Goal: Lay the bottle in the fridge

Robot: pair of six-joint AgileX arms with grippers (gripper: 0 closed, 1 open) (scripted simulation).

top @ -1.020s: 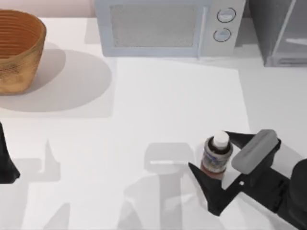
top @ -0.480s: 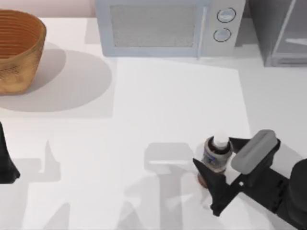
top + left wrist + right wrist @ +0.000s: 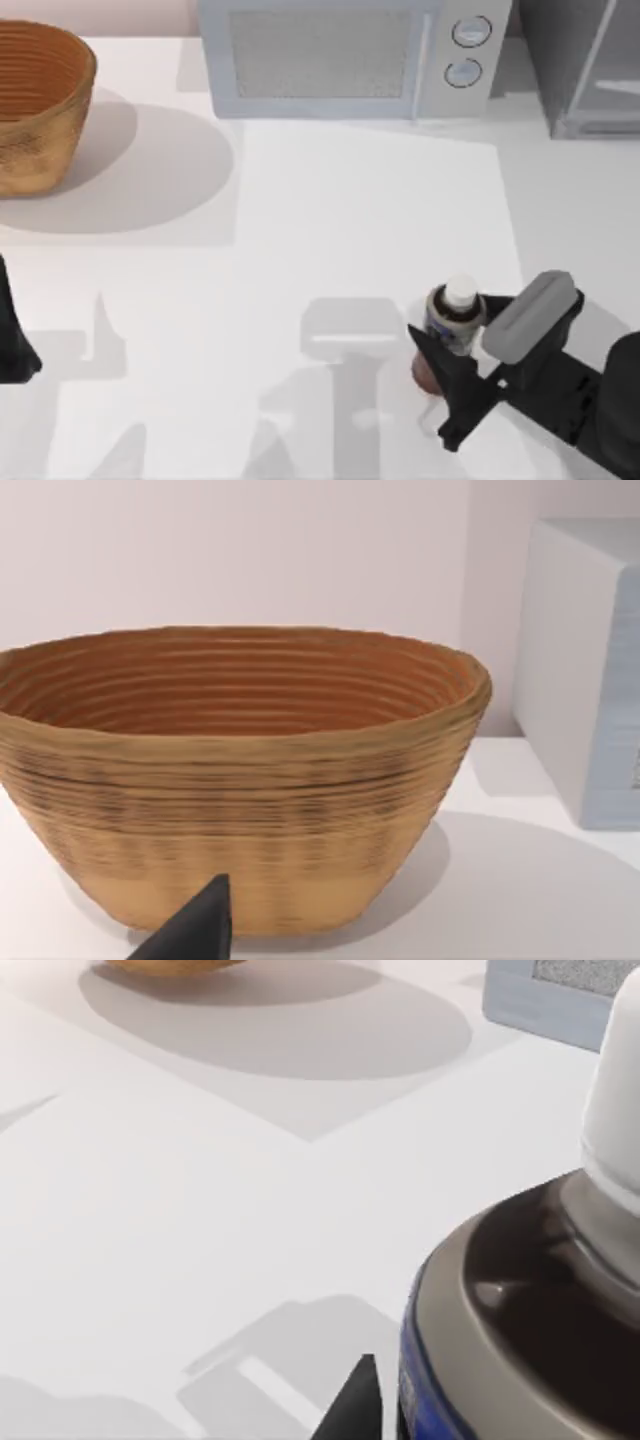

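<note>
White tabletop, microwave and fridge along the far edge. Bottle upright, clamped between right gripper fingers. Best lifted slowly, grip kept firm, before tipping toward fridge; left gripper parked by basket, finger state unclear.

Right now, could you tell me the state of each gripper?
Left gripper: parked at the table's left edge.
Right gripper: closed on the bottle.

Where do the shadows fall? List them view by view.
Top view: the basket throws a broad soft shadow toward the right of the table; grey arm-shaped shadows lie left of the bottle held by the right end effector. Left wrist view: the basket's shadow spreads toward the microwave. Right wrist view: the bottle looms close, with a pale shadow on the table beyond it.
</note>
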